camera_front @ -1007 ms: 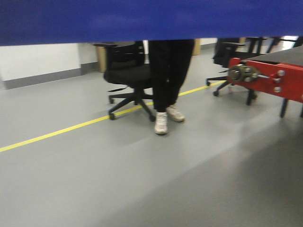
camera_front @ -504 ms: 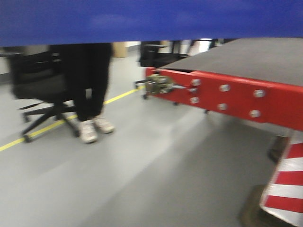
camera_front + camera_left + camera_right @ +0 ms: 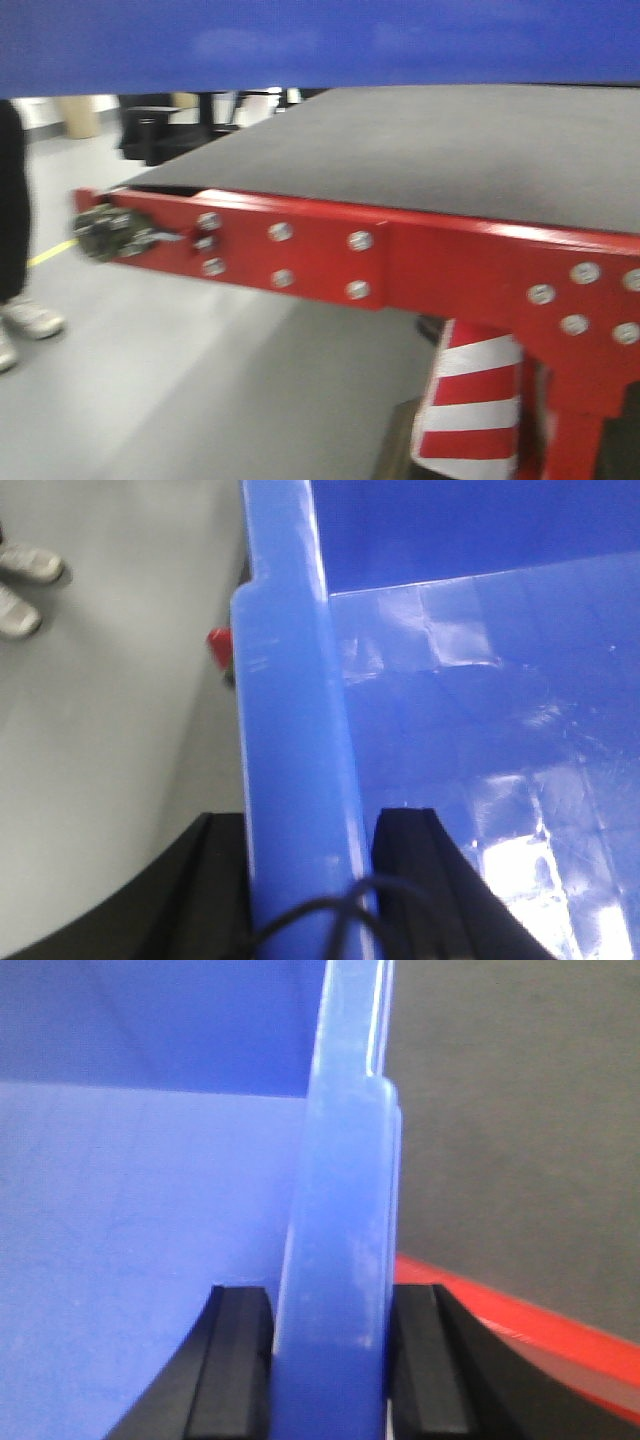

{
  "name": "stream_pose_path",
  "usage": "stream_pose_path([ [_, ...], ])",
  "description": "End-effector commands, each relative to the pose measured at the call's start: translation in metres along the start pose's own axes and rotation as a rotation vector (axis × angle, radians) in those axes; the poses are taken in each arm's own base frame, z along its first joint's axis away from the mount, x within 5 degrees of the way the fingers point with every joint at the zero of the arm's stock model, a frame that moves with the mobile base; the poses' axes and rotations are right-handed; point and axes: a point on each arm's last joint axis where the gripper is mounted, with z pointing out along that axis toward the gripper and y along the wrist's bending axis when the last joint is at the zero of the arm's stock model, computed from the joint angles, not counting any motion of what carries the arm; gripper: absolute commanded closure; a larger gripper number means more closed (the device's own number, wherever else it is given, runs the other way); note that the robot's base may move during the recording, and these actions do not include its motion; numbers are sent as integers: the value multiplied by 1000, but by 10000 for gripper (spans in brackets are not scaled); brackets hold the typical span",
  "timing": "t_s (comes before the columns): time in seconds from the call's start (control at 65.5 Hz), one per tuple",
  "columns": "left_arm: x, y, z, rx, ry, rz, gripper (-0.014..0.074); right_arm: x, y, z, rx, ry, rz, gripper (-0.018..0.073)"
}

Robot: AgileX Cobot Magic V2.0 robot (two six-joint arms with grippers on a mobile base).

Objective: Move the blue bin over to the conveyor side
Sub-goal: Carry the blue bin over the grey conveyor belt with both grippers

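The blue bin [image 3: 320, 40] fills the top strip of the front view, held up off the floor. In the left wrist view my left gripper [image 3: 310, 880] is shut on the blue bin's rim [image 3: 290, 730], one black finger [image 3: 215, 880] outside and one inside. In the right wrist view my right gripper [image 3: 330, 1360] is shut on the opposite rim [image 3: 340, 1210] of the blue bin, black fingers [image 3: 235, 1360] pressed on both sides. The conveyor [image 3: 450, 150], a dark grey belt on a red frame [image 3: 330, 245] with silver bolts, lies just ahead and below; its belt [image 3: 520, 1130] shows beside the right rim.
A red-and-white striped post [image 3: 470, 410] stands under the conveyor frame. A person's white shoes [image 3: 25, 320] are on the grey floor at the left, also seen as shoes [image 3: 25, 580] in the left wrist view. Dark office chairs [image 3: 160, 125] sit far back.
The view has swung right: the conveyor moved from the right edge to fill most of the frame and looks much closer. The person and chair slid off to the left. Both grippers still hold the bin.
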Motion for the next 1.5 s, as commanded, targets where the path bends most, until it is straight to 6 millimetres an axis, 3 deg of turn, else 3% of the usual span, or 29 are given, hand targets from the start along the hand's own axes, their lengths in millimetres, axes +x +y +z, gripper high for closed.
stream_pose_path([
  [0.0,-10,-4,-12,48,-131,11,616,-7,8,-8,-94,-104,-1,638],
  [0.427,-12,4,-12,-49,-146,41,616,-7,8,-8,-94,-104,-1,638],
  [1.481,-12,4,-12,-48,-146,41,616,-7,8,-8,-94,-104,-1,638],
])
